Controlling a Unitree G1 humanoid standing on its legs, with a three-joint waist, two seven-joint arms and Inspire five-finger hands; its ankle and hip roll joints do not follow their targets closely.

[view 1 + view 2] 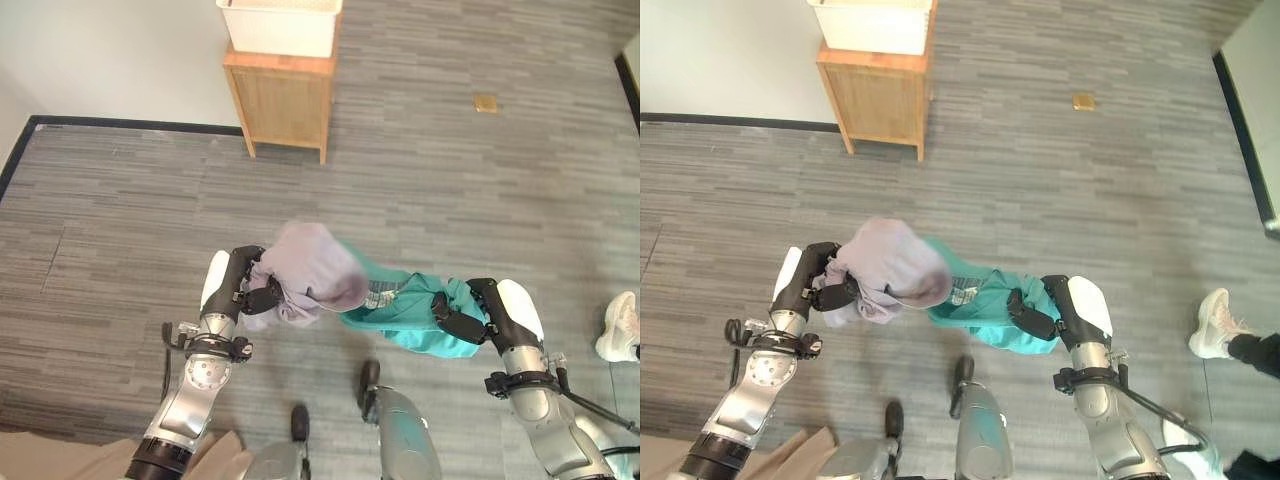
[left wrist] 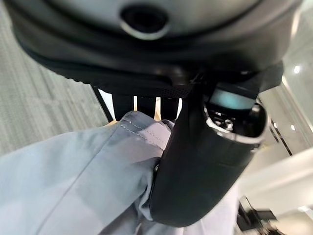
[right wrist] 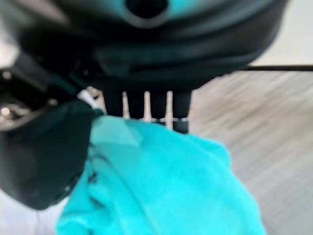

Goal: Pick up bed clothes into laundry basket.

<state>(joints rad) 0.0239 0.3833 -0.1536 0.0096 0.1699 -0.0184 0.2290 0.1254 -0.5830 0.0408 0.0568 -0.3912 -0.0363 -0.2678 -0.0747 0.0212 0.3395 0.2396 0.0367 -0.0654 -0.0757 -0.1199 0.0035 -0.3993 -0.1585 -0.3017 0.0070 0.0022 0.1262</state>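
I hold two bunched garments in the air above the grey floor. My left hand [image 1: 252, 290] is shut on a lavender-grey garment [image 1: 312, 268], which bulges up between my arms; its thumb [image 2: 195, 161] presses into the cloth [image 2: 73, 181]. My right hand [image 1: 462, 312] is shut on a teal garment [image 1: 405, 315] with a small label, and the teal cloth [image 3: 161, 181] shows bunched against the palm. The two garments touch in the middle. A white laundry basket [image 1: 282, 25] stands on a small wooden cabinet [image 1: 285, 100] ahead of me, by the wall.
Open grey plank floor lies between me and the cabinet. A small tan object [image 1: 485, 102] lies on the floor at the far right. A person's white shoe [image 1: 620, 328] shows at the right edge. A dark skirting line [image 1: 130, 124] runs along the wall at the left.
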